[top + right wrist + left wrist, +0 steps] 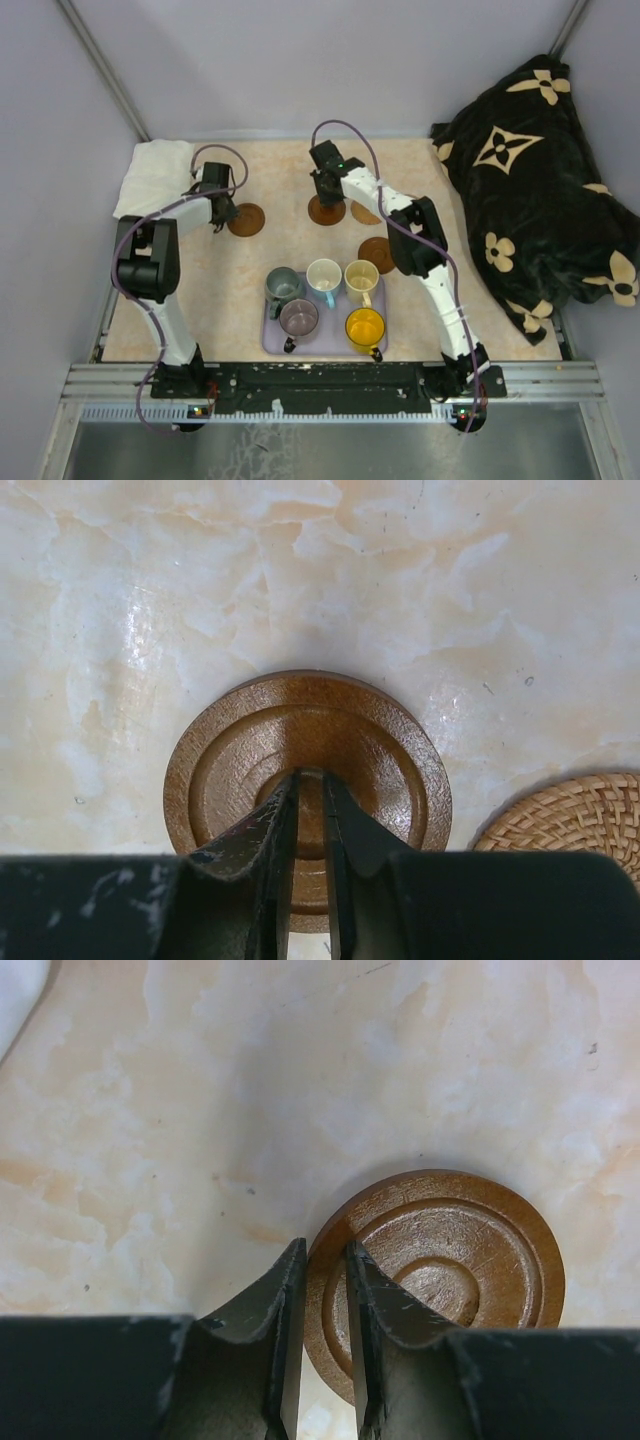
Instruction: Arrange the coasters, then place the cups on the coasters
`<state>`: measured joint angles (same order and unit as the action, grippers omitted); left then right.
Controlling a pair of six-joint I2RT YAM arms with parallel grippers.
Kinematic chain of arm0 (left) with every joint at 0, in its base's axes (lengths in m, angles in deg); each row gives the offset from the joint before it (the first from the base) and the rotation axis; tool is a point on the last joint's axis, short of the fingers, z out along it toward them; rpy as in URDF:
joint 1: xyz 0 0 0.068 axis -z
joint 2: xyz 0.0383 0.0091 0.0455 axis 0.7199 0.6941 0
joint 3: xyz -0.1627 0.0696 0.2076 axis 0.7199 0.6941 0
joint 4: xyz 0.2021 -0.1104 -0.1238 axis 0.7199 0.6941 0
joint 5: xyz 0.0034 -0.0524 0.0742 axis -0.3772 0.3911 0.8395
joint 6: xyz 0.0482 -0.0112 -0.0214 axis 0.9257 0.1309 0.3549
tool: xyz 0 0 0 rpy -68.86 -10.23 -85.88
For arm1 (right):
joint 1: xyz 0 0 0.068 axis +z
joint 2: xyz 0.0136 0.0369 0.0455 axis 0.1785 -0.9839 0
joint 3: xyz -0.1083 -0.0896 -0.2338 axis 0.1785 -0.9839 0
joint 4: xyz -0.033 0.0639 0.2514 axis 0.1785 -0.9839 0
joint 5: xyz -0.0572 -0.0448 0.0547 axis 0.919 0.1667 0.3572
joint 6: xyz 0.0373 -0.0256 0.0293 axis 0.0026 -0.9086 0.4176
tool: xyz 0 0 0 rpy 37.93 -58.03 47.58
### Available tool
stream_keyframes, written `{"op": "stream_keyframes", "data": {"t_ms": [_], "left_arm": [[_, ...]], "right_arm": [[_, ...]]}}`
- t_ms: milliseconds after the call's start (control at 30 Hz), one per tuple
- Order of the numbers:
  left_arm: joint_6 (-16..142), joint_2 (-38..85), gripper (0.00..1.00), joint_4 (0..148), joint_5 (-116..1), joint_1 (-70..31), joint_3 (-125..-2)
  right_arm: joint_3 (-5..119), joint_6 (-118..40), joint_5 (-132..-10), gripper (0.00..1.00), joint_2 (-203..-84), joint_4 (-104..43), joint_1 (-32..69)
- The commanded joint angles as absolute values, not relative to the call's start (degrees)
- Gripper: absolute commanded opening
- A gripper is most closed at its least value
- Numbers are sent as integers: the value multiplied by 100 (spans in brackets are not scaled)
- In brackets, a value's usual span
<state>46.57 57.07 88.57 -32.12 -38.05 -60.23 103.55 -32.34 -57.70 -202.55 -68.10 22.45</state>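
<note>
Pale marbled tabletop [270, 180] fills the middle of the overhead view, with grey walls behind, a white cloth [155, 175] at upper left and a black flowered blanket [530, 180] at right.

The left gripper [323, 1250] points down over the left wooden coaster [450, 1260], which lies flat left of centre in the overhead view [245, 219]. Its jaws stand narrow and straddle the coaster's left rim, one tip at the outer edge and the other just inside it. I cannot tell whether they pinch the rim.

The right gripper [308, 776] hangs over the middle wooden coaster [300, 730], at centre top of the table [325, 210]. Its jaws are nearly together, a thin slit apart, with the tips over the raised centre. Whether they touch it is unclear.

A woven coaster [570, 815] lies just right of that one, cut off at the frame edge and half hidden by the arm from above. A dark coaster [375, 252] lower right is partly covered by the right arm. Only four coasters show.

All five cups sit on the lavender tray [272, 340] at lower centre: grey-green cup [282, 287], white cup [323, 275], cream cup [361, 277], mauve cup [298, 318] and yellow cup [365, 326].
</note>
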Motion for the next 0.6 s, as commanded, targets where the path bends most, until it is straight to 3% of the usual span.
{"op": "stream_keyframes", "data": {"t_ms": [0, 367, 567], "left_arm": [[4637, 6076, 28, 9108, -3573, -3831, -6280], [4644, 6295, 29, 9138, -3771, -3831, -6688], [4662, 6117, 38, 9078, -3718, -3831, -6613]], "right_arm": [[10035, -3352, -5728, 18, -20107, -6528, 2180], [8989, -3544, -5430, 31, -18560, -6124, 2224], [7886, -3706, -5049, 35, -17367, -5925, 2224]]}}
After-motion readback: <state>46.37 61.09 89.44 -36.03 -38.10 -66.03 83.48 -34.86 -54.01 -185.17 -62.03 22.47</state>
